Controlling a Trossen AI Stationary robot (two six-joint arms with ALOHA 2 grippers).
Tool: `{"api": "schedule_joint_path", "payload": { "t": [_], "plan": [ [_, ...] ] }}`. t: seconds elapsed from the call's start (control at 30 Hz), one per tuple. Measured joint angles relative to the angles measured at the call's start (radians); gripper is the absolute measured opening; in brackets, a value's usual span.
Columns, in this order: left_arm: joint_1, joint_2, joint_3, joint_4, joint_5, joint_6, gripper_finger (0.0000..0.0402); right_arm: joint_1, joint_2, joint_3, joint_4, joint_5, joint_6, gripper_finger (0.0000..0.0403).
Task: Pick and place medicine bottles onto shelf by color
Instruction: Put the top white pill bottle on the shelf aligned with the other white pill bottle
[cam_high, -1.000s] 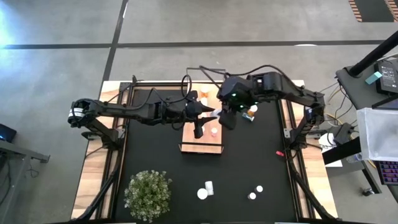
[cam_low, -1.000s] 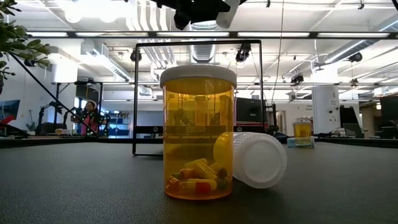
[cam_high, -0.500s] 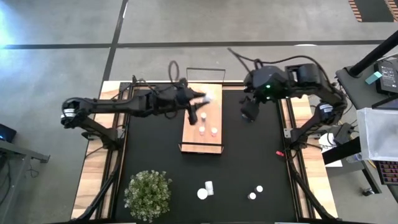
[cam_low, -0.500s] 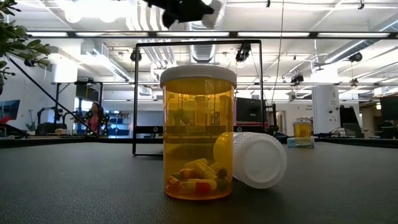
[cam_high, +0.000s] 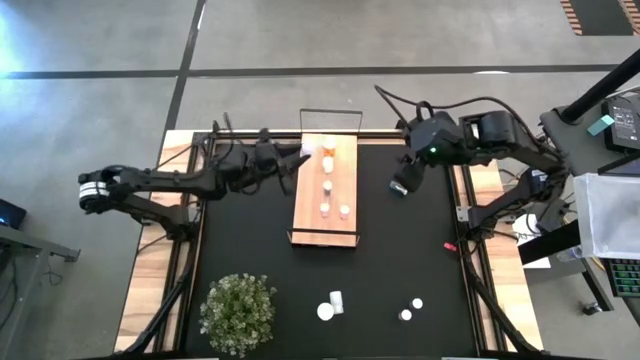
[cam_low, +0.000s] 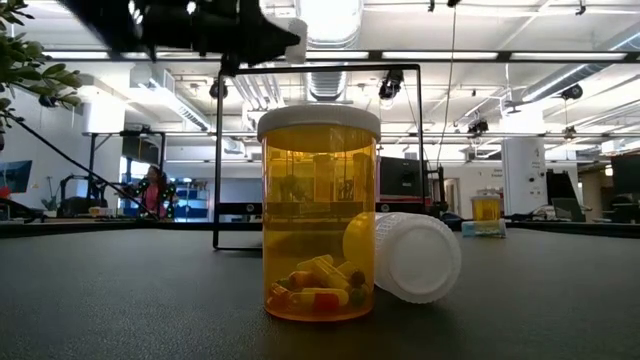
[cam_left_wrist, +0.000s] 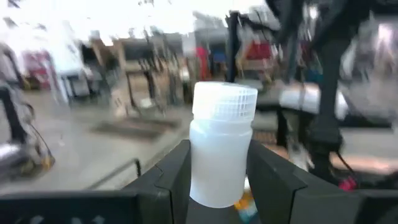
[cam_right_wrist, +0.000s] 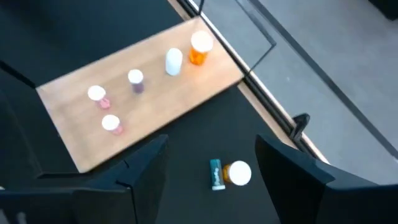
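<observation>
Left gripper (cam_left_wrist: 217, 180): clamped on a white bottle (cam_left_wrist: 221, 146), which we see standing upright between the two fingers in the left wrist view; from above it sits at the shelf's far left corner.
Right gripper (cam_high: 403, 185): fingers spread with nothing between them, above the black mat (cam_high: 400, 260) near the mat's far right edge, well apart from the shelf.
Shelf (cam_high: 326, 222): light-wood board lying lengthwise down the middle of the mat; we count an orange bottle (cam_right_wrist: 199, 48) and a second white bottle (cam_right_wrist: 173, 61) at its far end, then a purple-tinted one (cam_right_wrist: 135, 81) and two pink ones (cam_right_wrist: 104, 110) towards the near end.
Off the shelf: an orange bottle with a teal box (cam_right_wrist: 227, 174) just below the right gripper; more bottles (cam_high: 330, 303) along the mat's near edge, and a plant (cam_high: 238, 310) at the near left corner.
Step in hand: we judge that the left arm is carrying its white bottle away to the left.
Next move: carry it further left, clear of the shelf, with the fingers kept closed on it.
</observation>
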Motion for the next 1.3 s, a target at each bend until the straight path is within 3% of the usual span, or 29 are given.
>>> {"api": "schedule_joint_path", "payload": {
  "t": [0.1,0.2,0.5,0.77,0.9,1.0,1.17,1.3],
  "plan": [
    [0.013,0.039,-0.104,0.156,-0.044,0.000,0.0116,0.000,-0.021,-0.075,0.032,0.000,0.006,0.0228],
    [0.024,0.079,-0.158,0.201,-0.068,-0.001,0.0116,0.000,-0.044,-0.146,0.079,0.000,0.007,0.0228],
    [0.052,0.275,-0.175,0.296,-0.116,-0.089,0.0116,0.000,-0.102,-0.303,0.191,0.000,0.014,0.0226],
    [0.068,0.532,-0.198,0.679,-0.095,-0.110,0.0116,0.000,-0.131,-0.393,0.195,0.000,0.000,0.0226],
    [0.079,0.648,-0.198,0.726,-0.010,-0.176,0.0116,0.000,-0.150,-0.432,0.196,0.025,-0.029,0.0226],
    [0.083,0.704,-0.196,0.760,-0.004,-0.208,0.0116,0.000,-0.172,-0.464,0.196,0.075,-0.049,0.0226],
    [0.103,0.727,-0.196,0.764,-0.013,-0.209,0.0116,0.000,-0.213,-0.517,0.199,0.168,0.006,0.0226],
    [0.129,0.727,-0.196,0.764,-0.012,-0.203,0.0116,-0.001,-0.235,-0.548,0.197,0.174,0.091,0.0226]
  ]
}}
